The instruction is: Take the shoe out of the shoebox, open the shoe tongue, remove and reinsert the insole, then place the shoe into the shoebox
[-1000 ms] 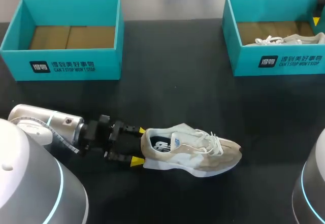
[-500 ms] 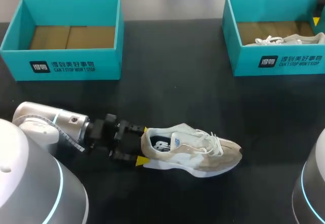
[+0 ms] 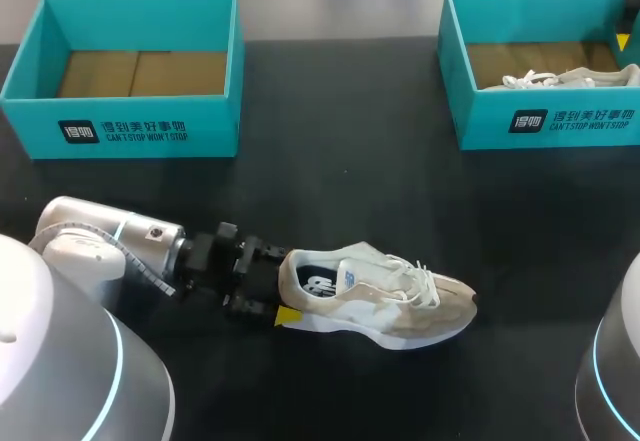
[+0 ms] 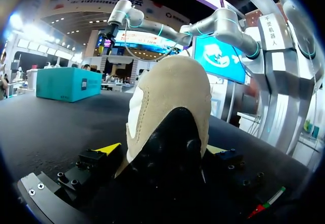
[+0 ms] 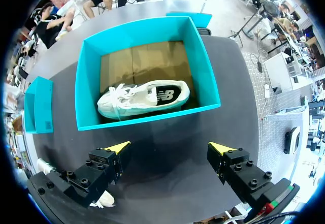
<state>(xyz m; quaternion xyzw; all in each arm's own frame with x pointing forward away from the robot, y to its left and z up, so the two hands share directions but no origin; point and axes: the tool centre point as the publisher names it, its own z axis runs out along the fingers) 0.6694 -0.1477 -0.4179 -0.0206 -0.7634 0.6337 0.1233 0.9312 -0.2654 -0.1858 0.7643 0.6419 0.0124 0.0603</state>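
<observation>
One second on, the left gripper [image 3: 284, 287] has slid forward, open jaws now straddling the heel of the shoe [image 3: 390, 296] lying lower-middle on the bench [image 3: 330, 191]; a grasp looks imminent.

The left shoebox [image 3: 150, 133] and the right shoebox [image 3: 575, 121] each have black letters on the front wall. The shoe [image 3: 385, 299] has a mark inside.
</observation>
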